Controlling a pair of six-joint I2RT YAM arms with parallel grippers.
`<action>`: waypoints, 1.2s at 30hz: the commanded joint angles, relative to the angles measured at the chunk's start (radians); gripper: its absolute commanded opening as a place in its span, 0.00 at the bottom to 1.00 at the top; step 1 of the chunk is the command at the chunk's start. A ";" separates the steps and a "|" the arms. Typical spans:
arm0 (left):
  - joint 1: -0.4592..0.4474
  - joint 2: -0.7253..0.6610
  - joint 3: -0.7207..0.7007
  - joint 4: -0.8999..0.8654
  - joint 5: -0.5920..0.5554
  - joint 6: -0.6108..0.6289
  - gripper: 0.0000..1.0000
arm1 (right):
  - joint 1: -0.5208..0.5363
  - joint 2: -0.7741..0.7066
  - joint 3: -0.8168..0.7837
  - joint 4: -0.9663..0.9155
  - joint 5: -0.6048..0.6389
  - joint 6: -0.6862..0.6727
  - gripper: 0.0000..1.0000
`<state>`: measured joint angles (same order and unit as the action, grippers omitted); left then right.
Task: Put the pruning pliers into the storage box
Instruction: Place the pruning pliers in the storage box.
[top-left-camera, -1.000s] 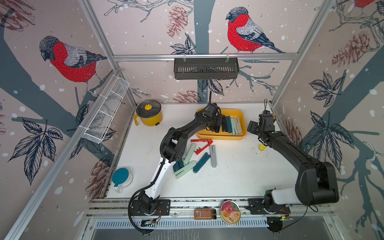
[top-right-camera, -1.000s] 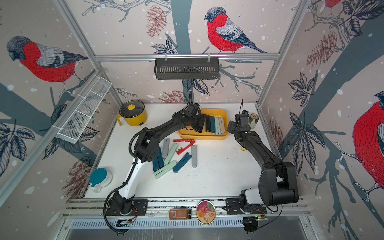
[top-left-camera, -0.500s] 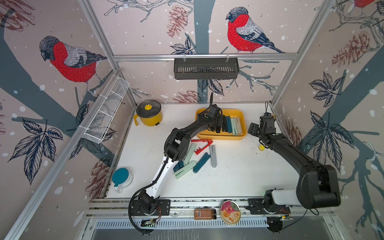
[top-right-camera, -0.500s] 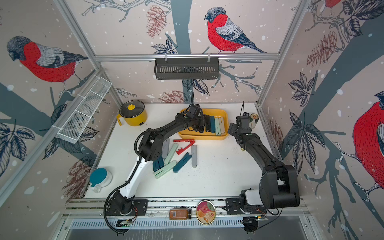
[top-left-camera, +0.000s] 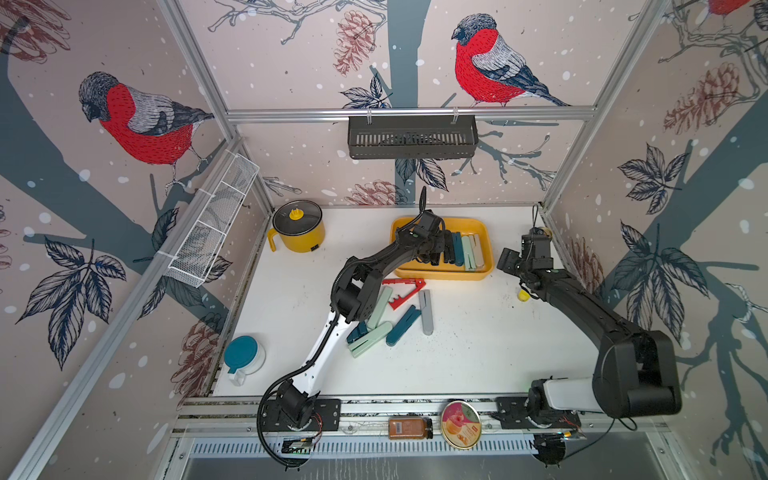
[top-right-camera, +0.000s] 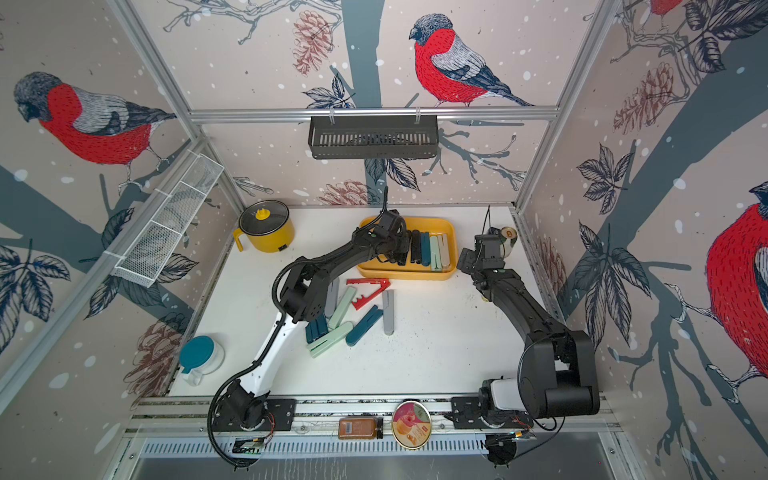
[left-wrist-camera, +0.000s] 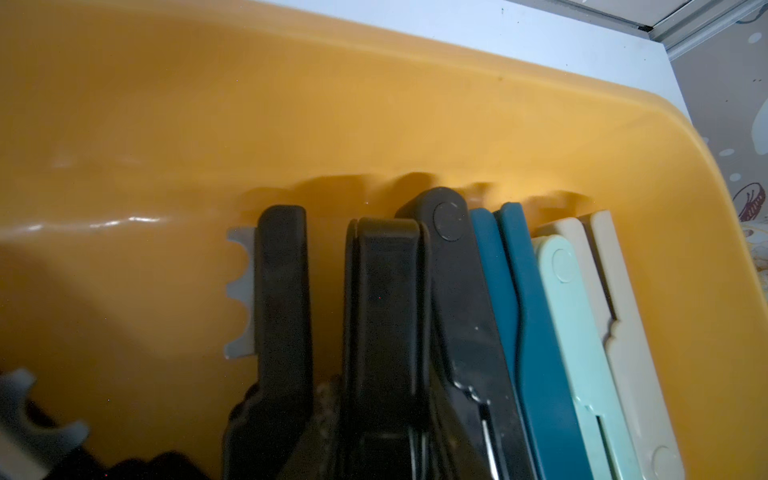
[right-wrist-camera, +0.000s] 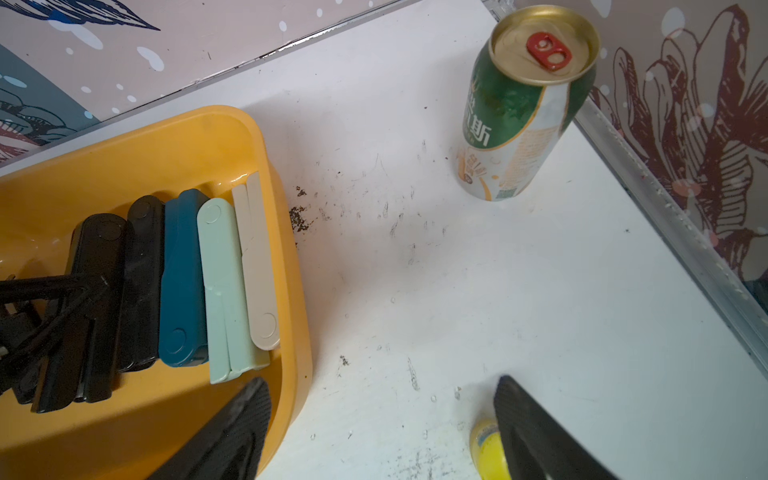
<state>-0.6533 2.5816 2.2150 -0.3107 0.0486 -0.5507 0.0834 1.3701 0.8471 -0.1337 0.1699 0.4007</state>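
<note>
The left end effector (top-left-camera: 432, 249) is down inside the storage box (top-left-camera: 444, 274). Its jaws are drawn narrow on a black pair (left-wrist-camera: 386, 311) of the pruning pliers (top-left-camera: 457, 249), which stands on edge at the open end of the row packed there. That row is a second black pair (right-wrist-camera: 143, 270), a teal pair (right-wrist-camera: 183, 282), a mint pair (right-wrist-camera: 220, 291) and a beige pair (right-wrist-camera: 257, 266), side by side against the wall nearest the right arm. Just beside the held one, a spread black pair (left-wrist-camera: 282, 291) shows grey teeth. The right end effector (right-wrist-camera: 382, 436) hangs wide and empty, one finger over the box's rim, the other over the desk (top-left-camera: 478, 353) next to a small yellow thing (right-wrist-camera: 484, 449) (what it is cannot be told). A green can (right-wrist-camera: 528, 108) stands near the far corner. More pliers lie loose on the desk in front of the box — a red pair (top-left-camera: 405, 291) spread in a V, a grey pair (top-left-camera: 426, 311), and a loose teal pair (top-left-camera: 403, 326) and a loose mint pair (top-left-camera: 370, 340) beside the left arm.
</note>
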 joint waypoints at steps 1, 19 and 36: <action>-0.002 0.014 0.013 -0.032 -0.019 0.002 0.20 | -0.004 -0.015 -0.005 0.006 0.000 0.010 0.85; -0.002 0.004 0.019 -0.014 0.047 -0.017 0.37 | -0.026 -0.044 -0.027 0.010 -0.004 0.010 0.86; -0.002 -0.027 -0.019 0.034 0.141 -0.071 0.44 | -0.037 -0.065 -0.042 0.006 -0.002 0.014 0.86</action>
<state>-0.6529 2.5778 2.2101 -0.3172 0.1505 -0.5972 0.0494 1.3125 0.8093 -0.1333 0.1658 0.4015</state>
